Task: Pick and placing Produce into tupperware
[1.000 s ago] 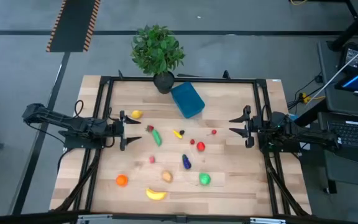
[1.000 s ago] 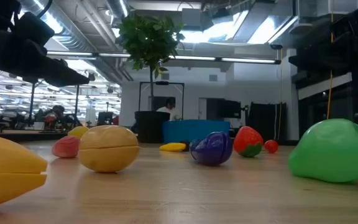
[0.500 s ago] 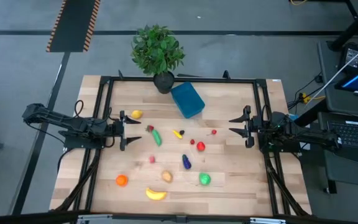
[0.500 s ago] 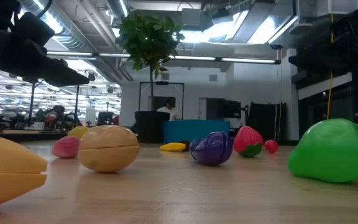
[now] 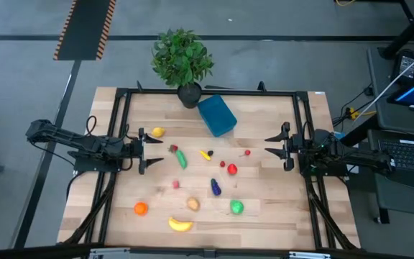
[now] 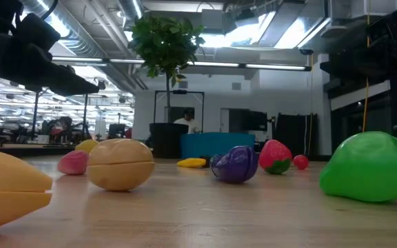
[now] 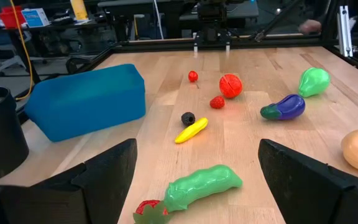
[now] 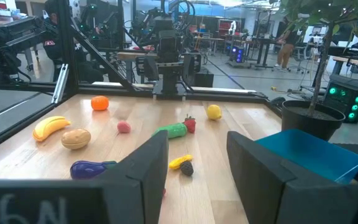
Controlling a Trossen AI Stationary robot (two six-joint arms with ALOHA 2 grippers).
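High view: nothing moved; left hand [image 5: 149, 150] released, right hand [image 5: 277, 146] empty, part-spread.

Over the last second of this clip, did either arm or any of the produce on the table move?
Nothing visibly changed. The left tool and right tool hang open and empty at the table's sides, the produce lies scattered as before, and the blue tupperware sits beside the potted plant.
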